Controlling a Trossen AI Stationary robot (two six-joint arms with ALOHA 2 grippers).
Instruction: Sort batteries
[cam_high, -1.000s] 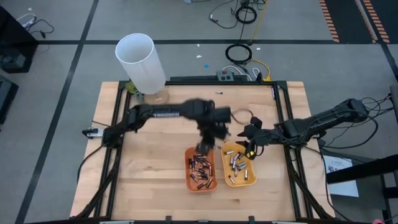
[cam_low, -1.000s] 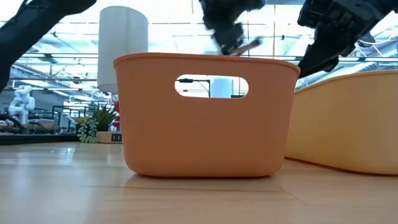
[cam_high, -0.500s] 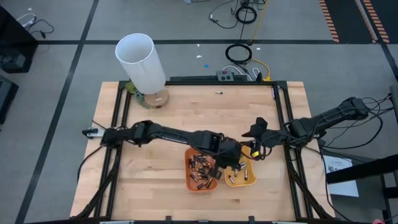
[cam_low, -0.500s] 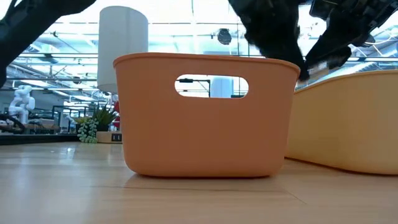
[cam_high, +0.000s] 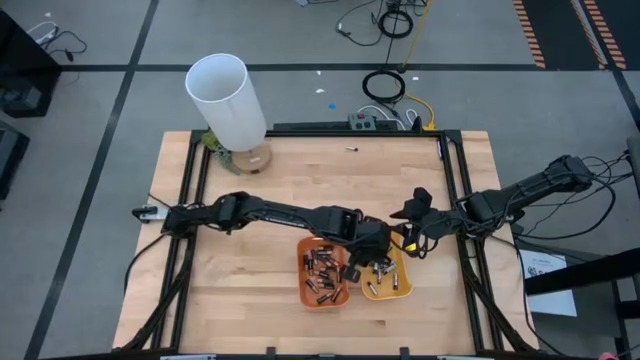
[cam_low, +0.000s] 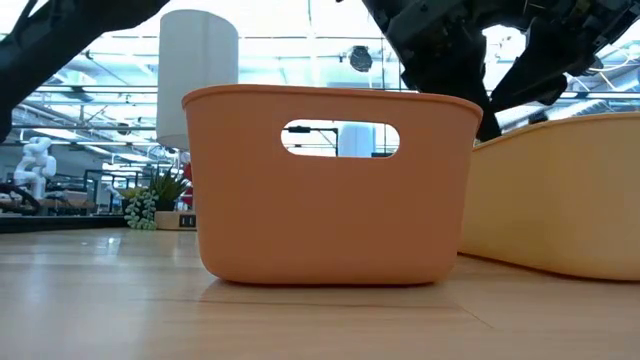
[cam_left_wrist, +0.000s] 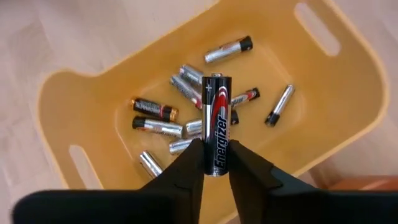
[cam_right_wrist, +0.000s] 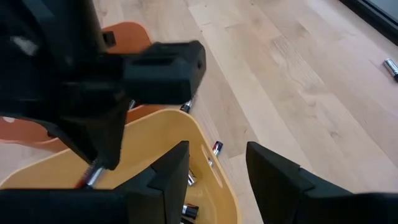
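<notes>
A silver-and-black cell (cam_left_wrist: 215, 127) is sitting upright between the fingers of the left gripper (cam_left_wrist: 215, 163), its capped end pointing away from the wrist. The jaws are pressing in on its lower half, only narrowly apart, so the cell is being pinched rather than cradled. That end-on hold is leaving most of its length clear, probably so it can drop cleanly once the fingers part.

Directly beyond the fingertips, the yellow tray (cam_left_wrist: 74, 106) is lying under the cell, already holding a scatter of other batteries (cam_left_wrist: 158, 126), most of them silvery with dark ends. The gripper is hanging over the tray's middle, which suggests this cell is being judged as one of that kind and is about to be let go there.

In the overhead picture, the left gripper (cam_high: 372, 250) is reaching across the orange tray (cam_high: 303, 290), which is standing just beside the yellow one (cam_high: 372, 293) and is filled with darker cells (cam_high: 322, 272). Two trays side by side are keeping the two kinds apart with little travel between them.

The right gripper (cam_right_wrist: 214, 163) is waiting off to the far side of the yellow tray, its fingers standing apart with nothing between them, close enough to take its turn without crowding the drop. One stray cell (cam_right_wrist: 390, 65) is lying on the bare table (cam_high: 270, 190), well away from both grippers.
</notes>
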